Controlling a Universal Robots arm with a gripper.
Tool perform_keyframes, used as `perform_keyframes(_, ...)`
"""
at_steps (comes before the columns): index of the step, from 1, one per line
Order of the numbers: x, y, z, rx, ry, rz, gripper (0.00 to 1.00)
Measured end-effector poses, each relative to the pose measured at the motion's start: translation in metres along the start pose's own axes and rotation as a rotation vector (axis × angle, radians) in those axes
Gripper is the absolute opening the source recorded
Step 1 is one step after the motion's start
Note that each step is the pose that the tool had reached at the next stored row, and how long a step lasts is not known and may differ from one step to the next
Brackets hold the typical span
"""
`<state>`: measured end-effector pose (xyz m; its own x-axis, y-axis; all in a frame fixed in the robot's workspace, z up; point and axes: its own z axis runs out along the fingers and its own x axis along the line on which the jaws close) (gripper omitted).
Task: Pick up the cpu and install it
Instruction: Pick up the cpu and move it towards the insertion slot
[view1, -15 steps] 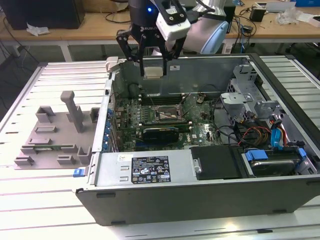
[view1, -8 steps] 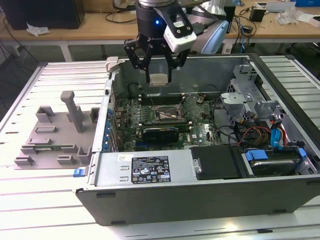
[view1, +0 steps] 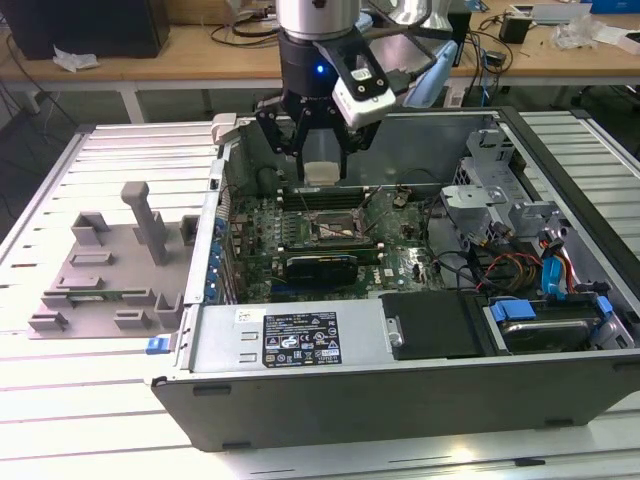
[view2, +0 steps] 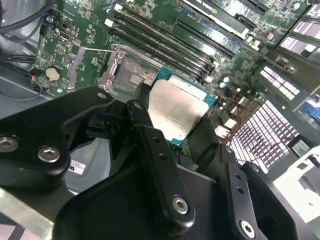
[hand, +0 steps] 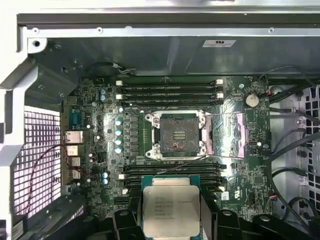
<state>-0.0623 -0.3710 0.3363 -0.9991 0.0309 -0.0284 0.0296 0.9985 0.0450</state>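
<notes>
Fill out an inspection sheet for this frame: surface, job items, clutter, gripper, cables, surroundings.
Surface: slatted metal table carrying an open computer case.
Job's things: cpu held over the motherboard, not yet seated; socket open and empty.
Clutter: grey tray beside the case, at the exterior view's left.
Gripper: gripper shut on the cpu's edges.
Cables: wire bundle inside the case, at the exterior view's right.
Surroundings: wooden bench behind the table.
</notes>
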Motion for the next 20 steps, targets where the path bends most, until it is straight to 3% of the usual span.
perform_keyframes(5, -0.0024, -0.0003, 0.0132, 0.0006, 0.0000, -0.001, 0.55)
perform_keyframes(6, -0.0046, 0.0010, 0.0204, 0.0008, 0.0000, -0.001, 0.55)
perform_keyframes(11, -0.0044, 0.0084, 0.0321, 0.0006, 0.0001, -0.003, 0.55)
perform_keyframes(20, -0.0043, 0.0238, 0.0621, 0.0005, 0.0003, -0.008, 0.55)
